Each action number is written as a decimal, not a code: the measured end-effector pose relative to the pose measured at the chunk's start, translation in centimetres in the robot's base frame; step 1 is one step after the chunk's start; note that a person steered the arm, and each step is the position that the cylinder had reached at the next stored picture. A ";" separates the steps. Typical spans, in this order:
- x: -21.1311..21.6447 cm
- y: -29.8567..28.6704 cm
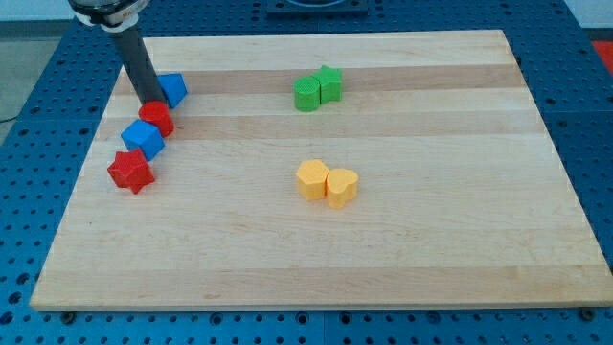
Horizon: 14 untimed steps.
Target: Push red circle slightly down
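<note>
The red circle (156, 119) lies near the board's upper left. My tip (149, 102) stands right at its top edge, touching or nearly touching it, with the dark rod rising up and to the left. A blue block (172, 88) sits just right of the rod, above the red circle. A blue cube (143, 140) lies against the red circle's lower left. A red star (130, 172) sits just below that blue cube.
A green pair, a round block (306, 95) and a star (329, 84), sits at top centre. A yellow hexagon (312, 179) and a yellow heart (342, 186) sit at the middle. The wooden board (460, 240) lies on a blue perforated table.
</note>
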<state>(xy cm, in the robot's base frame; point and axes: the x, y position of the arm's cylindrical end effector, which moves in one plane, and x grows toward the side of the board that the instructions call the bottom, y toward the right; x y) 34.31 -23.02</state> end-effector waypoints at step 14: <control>5.9 8.9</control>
<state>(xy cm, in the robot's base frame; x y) 40.23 -14.11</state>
